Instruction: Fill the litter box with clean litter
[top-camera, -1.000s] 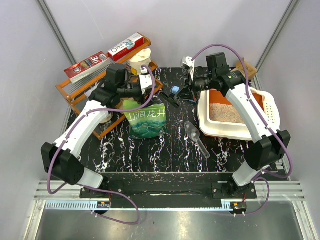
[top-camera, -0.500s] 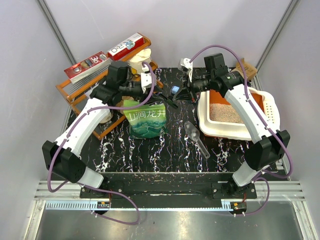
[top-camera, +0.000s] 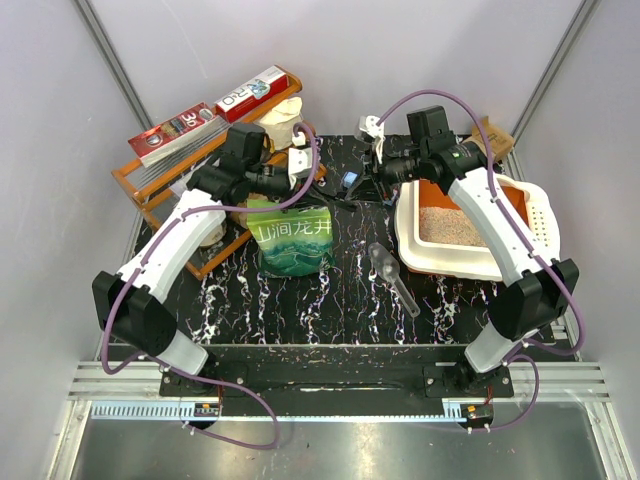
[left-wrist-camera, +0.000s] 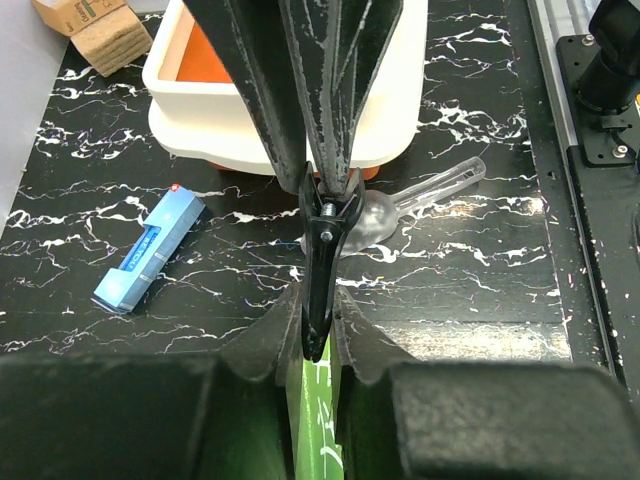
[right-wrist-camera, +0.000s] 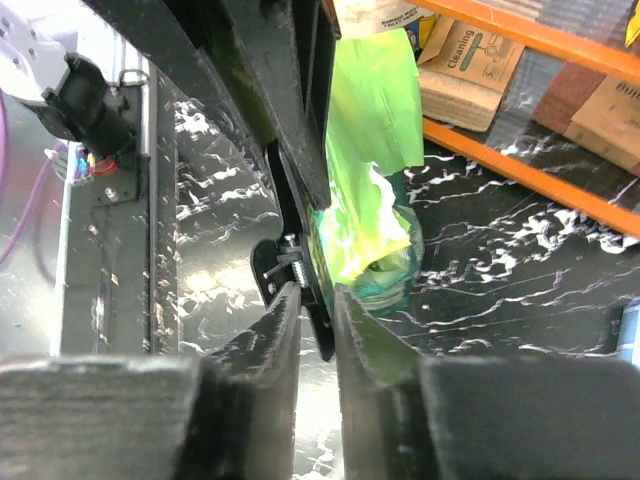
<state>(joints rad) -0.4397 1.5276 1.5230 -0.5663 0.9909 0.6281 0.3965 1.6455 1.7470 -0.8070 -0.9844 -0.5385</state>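
Top external view: the litter box (top-camera: 455, 262), a rounded-corner plastic tray with a thick white rim and orange inside, sits at the right of the black, white-veined tabletop (top-camera: 300, 310). In it lies a bed of clean litter (top-camera: 445, 225), fine pale beige granules. A clear plastic scoop (top-camera: 395, 280) lies just beside the tray's near-left corner. Left of centre stands a glossy green pouch (top-camera: 292, 240) printed with white Chinese characters, with a black spring clip (left-wrist-camera: 318, 260) held in the air near it. The left claw (left-wrist-camera: 316, 310) is clenched on one end of that clip, the pouch's green edge showing between its fingers. The right claw (right-wrist-camera: 314, 295) faces it and is opening at the other end. Behind, an orange wire rack (top-camera: 133, 187) carries red cartons (top-camera: 180, 128), one marked "30", and a cardboard pack (right-wrist-camera: 470, 60) there reads "Cleaning". A small blue box (top-camera: 350, 182) lies flat beyond the pouch, its lettering too small to read. The right arm crosses the tray's middle and right side and hides part of it.
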